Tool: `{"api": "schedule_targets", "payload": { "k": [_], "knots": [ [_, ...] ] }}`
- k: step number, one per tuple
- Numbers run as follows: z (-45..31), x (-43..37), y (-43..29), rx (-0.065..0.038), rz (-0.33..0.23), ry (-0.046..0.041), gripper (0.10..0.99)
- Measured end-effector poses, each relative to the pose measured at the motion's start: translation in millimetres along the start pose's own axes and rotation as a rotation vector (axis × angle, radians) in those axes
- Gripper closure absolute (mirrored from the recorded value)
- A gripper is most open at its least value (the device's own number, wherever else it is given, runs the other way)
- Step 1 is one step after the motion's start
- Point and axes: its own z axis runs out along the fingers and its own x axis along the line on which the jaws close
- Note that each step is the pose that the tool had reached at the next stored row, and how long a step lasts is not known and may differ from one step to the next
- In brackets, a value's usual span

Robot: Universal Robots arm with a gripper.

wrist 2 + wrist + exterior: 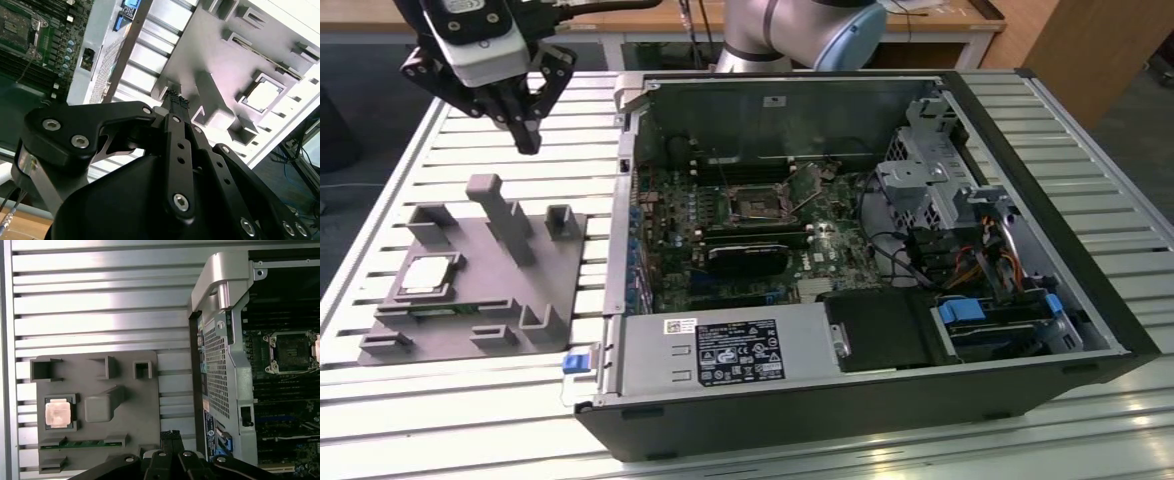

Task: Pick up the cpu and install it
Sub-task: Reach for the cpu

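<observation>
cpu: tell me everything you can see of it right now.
The cpu is a small flat square chip with a pale silvery metal lid and a thin lighter edge. It lies flat, lid up, seated in a square framed pocket of the grey fixture plate, to the exterior view's left of the open computer case. Only the pocket touches it; the gripper hangs above and apart from it.

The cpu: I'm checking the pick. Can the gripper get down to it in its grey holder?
Probably yes. The cpu lies face-up and uncovered in the grey holder; the gripper hangs higher, off to one side, with nothing between them. The holder's tall post stands apart from the cpu.
</observation>
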Motion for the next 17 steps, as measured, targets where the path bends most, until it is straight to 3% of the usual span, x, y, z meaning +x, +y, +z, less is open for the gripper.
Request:
{"api": "schedule_targets", "payload": {
  "k": [17],
  "knots": [
    [1.4,17.8,-1.4,0.000,0.000,0.0012,0.980]
  ]
}}
